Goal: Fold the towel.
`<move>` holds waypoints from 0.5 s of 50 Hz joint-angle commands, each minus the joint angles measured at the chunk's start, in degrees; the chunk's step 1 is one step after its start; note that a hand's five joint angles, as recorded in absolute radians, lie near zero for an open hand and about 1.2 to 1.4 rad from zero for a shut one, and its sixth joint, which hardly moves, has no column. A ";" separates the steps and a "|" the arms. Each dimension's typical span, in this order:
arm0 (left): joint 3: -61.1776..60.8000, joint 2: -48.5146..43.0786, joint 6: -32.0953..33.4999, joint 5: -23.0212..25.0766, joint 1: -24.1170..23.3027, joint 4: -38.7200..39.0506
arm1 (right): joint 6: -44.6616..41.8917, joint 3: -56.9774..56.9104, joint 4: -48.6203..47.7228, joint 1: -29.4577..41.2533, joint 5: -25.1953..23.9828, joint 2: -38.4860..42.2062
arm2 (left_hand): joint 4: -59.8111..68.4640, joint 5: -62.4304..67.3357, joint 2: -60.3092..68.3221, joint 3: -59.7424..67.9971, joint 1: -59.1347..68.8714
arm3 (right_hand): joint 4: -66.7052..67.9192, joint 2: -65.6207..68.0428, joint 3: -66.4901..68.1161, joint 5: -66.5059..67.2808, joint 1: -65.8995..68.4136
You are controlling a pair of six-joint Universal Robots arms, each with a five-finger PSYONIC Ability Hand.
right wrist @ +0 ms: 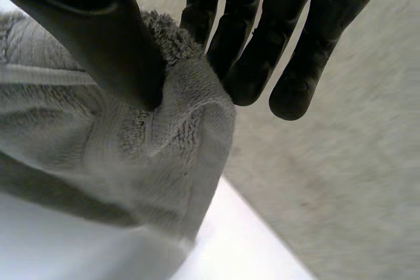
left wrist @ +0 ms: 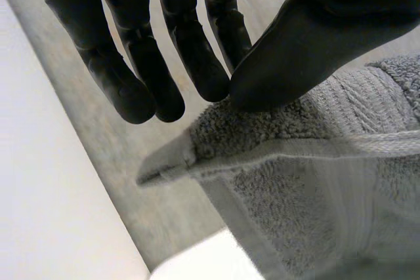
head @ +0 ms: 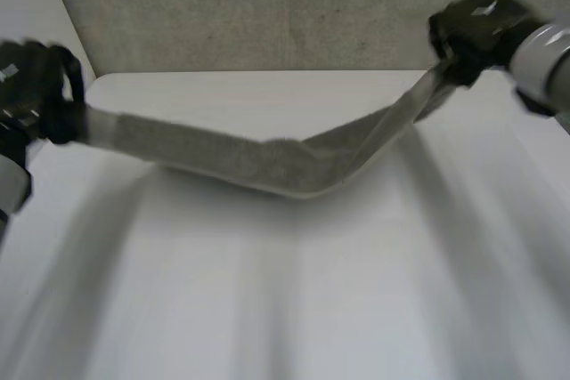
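Observation:
A grey towel [head: 267, 159] hangs stretched between my two hands above the white table [head: 294, 291], sagging in the middle but clear of the tabletop. My left hand [head: 40, 86] holds one end at the table's left edge; in its wrist view the thumb [left wrist: 295, 50] pinches a towel corner [left wrist: 262, 142] against the fingers [left wrist: 197, 63]. My right hand [head: 476, 33] holds the other end, raised at the far right. In the right wrist view the thumb [right wrist: 105, 37] presses the towel's edge [right wrist: 164, 129] against the fingers [right wrist: 243, 50].
A grey wall panel [head: 267, 6] stands behind the table's far edge. White tabletop lies in front of the towel.

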 commanded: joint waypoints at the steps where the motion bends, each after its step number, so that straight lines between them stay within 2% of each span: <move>1: 9.65 3.76 -4.56 0.07 1.20 -11.09 | -5.42 -1.84 10.40 -3.82 -0.08 -12.66 | -6.84 -14.49 -6.45 -8.55 -0.99 | 3.68 4.11 5.03 6.33 10.24; 3: 13.15 2.89 -4.56 0.16 2.16 -15.02 | -7.11 -2.81 13.68 -4.53 -0.26 -13.03 | -6.84 -14.49 -6.45 -8.55 -0.99 | 3.68 4.11 5.03 6.33 10.24; 6: 14.40 2.70 -4.56 0.25 2.70 -16.54 | -10.87 -3.08 18.85 -5.41 -1.22 -12.68 | -6.84 -14.49 -6.45 -8.55 -0.99 | 3.68 4.11 5.03 6.33 10.24; 9: 16.33 -1.43 -4.47 0.69 3.40 -18.73 | -14.12 -2.11 20.97 -5.50 -2.45 -9.79 | -6.84 -14.49 -6.45 -8.55 -0.99 | 3.68 4.11 5.03 6.33 10.24; 10: 17.03 -5.43 -4.39 1.21 3.66 -19.52 | -15.18 -1.59 20.98 -5.41 -2.63 -7.60 | -6.84 -14.49 -6.45 -8.55 -0.99 | 3.68 4.11 5.03 6.33 10.24; 13: 17.74 -8.99 -4.21 1.65 3.66 -20.23 | -15.98 -1.14 20.98 -5.06 -2.46 -5.56 | -6.84 -14.49 -6.45 -8.55 -0.99 | 3.68 4.11 5.03 6.33 10.24; 15: 20.01 -17.13 -3.60 1.65 3.23 -21.11 | -15.90 -1.49 20.63 -4.62 -1.75 -1.62 | -6.84 -14.49 -6.45 -8.55 -0.99 | 3.68 4.11 5.03 6.33 10.24; 16: 20.02 -17.16 -3.60 1.65 3.22 -21.11 | -15.90 -1.49 20.63 -4.62 -1.75 -1.60 | -6.84 -14.49 -6.45 -8.55 -0.99 | 3.68 4.11 5.03 6.33 10.24; 18: 25.00 -25.21 -3.16 1.39 2.44 -21.54 | -15.20 -3.50 19.41 -4.36 -1.75 3.73 | -6.84 -14.49 -6.45 -8.55 -0.99 | 3.68 4.11 5.03 6.33 10.24; 19: 25.03 -25.25 -3.16 1.39 2.43 -21.55 | -15.19 -3.52 19.40 -4.35 -1.75 3.76 | -6.84 -14.49 -6.45 -8.55 -0.99 | 3.68 4.11 5.03 6.33 10.24; 21: 28.55 -28.41 -3.51 1.39 1.99 -22.25 | -13.97 -9.55 15.64 -4.01 -0.71 9.88 | -6.84 -14.49 -6.45 -8.55 -0.99 | 3.68 4.11 5.03 6.33 10.24; 23: 37.38 -32.52 -3.68 1.04 0.42 -24.61 | -12.75 -13.93 13.27 -3.83 0.43 12.44 | -6.84 -14.49 -6.45 -8.55 -0.99 | 3.68 4.11 5.03 6.33 10.24; 24: 37.42 -32.54 -3.68 1.04 0.41 -24.62 | -12.73 -13.97 13.24 -3.83 0.44 12.46 | -6.84 -14.49 -6.45 -8.55 -0.99 | 3.68 4.11 5.03 6.33 10.24; 25: 42.30 -33.41 -3.86 0.95 -0.29 -25.23 | -11.08 -19.28 10.81 -3.48 2.18 14.46 | -6.84 -14.49 -6.45 -8.55 -0.99 | 3.68 4.11 5.03 6.33 10.24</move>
